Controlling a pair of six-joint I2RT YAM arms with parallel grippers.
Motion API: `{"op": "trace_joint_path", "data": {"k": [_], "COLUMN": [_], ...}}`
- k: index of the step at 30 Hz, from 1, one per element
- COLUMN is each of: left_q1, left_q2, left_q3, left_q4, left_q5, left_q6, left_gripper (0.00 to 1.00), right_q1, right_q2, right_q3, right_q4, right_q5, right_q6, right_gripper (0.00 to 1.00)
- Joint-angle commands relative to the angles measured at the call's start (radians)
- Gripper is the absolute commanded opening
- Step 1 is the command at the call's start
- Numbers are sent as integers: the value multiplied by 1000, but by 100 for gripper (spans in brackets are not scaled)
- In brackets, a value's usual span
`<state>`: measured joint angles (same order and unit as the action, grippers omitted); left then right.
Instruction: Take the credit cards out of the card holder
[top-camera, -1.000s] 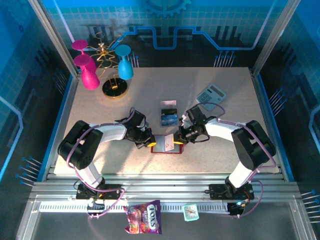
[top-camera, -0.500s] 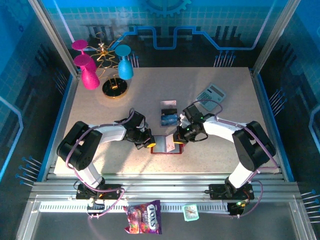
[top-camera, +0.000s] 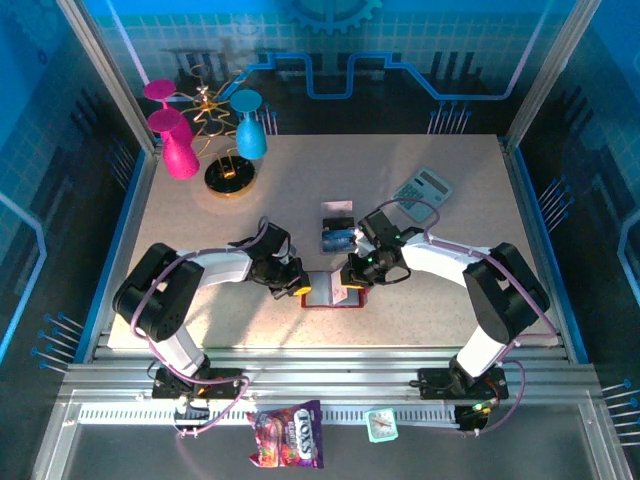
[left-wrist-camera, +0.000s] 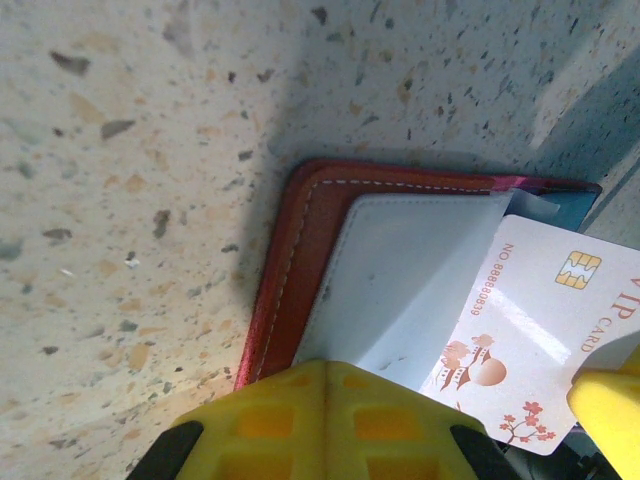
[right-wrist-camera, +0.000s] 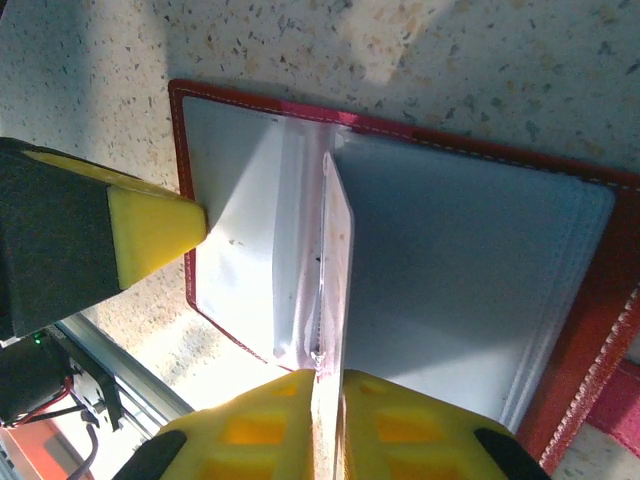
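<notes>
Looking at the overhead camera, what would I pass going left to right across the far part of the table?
pink goblets → teal goblet → loose cards → grey calculator

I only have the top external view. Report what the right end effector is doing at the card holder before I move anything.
Observer: In the right wrist view, a white card stands on edge over the open card holder. Its near end sits between the fingers of the right end effector. I can't tell whether they are pinching it.
Operator: Identify that card.
Observer: The left wrist view shows its face, which has a gold chip and "VIP CARD" printed on it.
Operator: Now check the left end effector.
Observer: The left end effector is shut, and its yellow tip rests on the holder's edge on the left arm's side.
</notes>
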<state>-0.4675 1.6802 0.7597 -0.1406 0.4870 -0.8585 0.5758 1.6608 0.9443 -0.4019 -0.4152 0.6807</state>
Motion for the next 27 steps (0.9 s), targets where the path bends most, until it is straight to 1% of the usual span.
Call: {"op": "trace_joint_path", "data": {"k": [1, 6, 8, 18, 22, 27], "left_q1": [-7, -8, -8, -7, -5, 4], "left_q2": [-6, -13, -20, -67, -96, -134], "left_q3": [-28, -29, -29, 4, 11, 11], "left_q4": [-34, -33, -33, -90, -115, -137], "left_q5": [-12, -10, -9, -25, -47, -68], "left_q6": [-2, -4, -3, 9, 10, 12], "left_gripper": [6, 7, 10, 16, 16, 17], "right_q1": [9, 10, 9, 9, 5, -1], "right_q2": [1, 2, 1, -36, -48, -53], "right_q3": [22, 25, 27, 34, 49, 99], "right_q4": [-26, -28, -32, -41, -63, -151], "right_q5": [20, 19, 18, 23, 32, 63], "right_q6": [13, 11, 10, 1, -32, -126], "right_gripper": [14, 12, 11, 9, 9, 7]}}
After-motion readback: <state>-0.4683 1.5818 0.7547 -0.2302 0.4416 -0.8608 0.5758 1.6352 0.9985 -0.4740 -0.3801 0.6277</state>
